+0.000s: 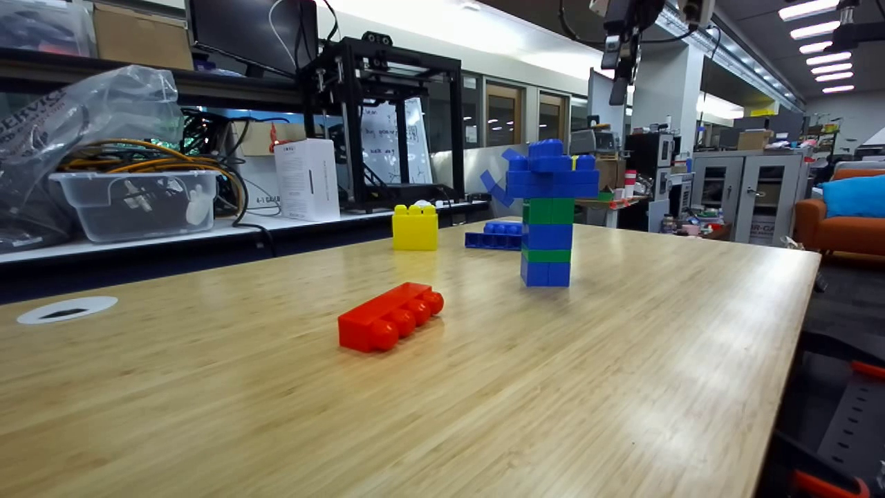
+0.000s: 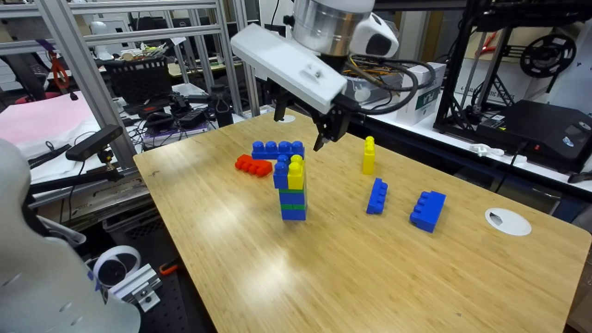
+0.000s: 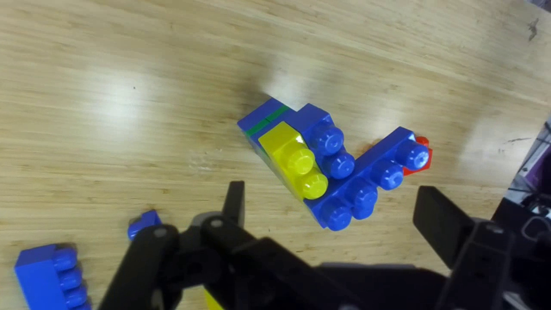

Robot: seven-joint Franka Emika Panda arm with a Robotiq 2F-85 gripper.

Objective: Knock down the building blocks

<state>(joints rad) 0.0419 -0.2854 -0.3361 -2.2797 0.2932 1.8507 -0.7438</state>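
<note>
The building blocks (image 1: 547, 235) stand upright on the table as a joined tower of blue and green bricks with a wider blue top. In an exterior view the tower (image 2: 292, 203) also shows a yellow brick on top and a long blue brick reaching sideways. The wrist view looks down on the tower (image 3: 286, 159), with its studs toward the camera. My gripper (image 2: 299, 129) is open and empty, above and apart from the tower. Its two fingers (image 3: 332, 190) are wide apart in the wrist view. In an exterior view the gripper (image 1: 617, 76) hangs high near the top edge.
A flat red brick (image 1: 384, 318) lies near the tower. A lone yellow brick (image 2: 368, 158) stands on the table (image 2: 351, 277). Two loose blue bricks (image 2: 378, 196) (image 2: 428, 211) lie on it. A shelf with a 3D printer frame (image 1: 387, 55) runs behind the table.
</note>
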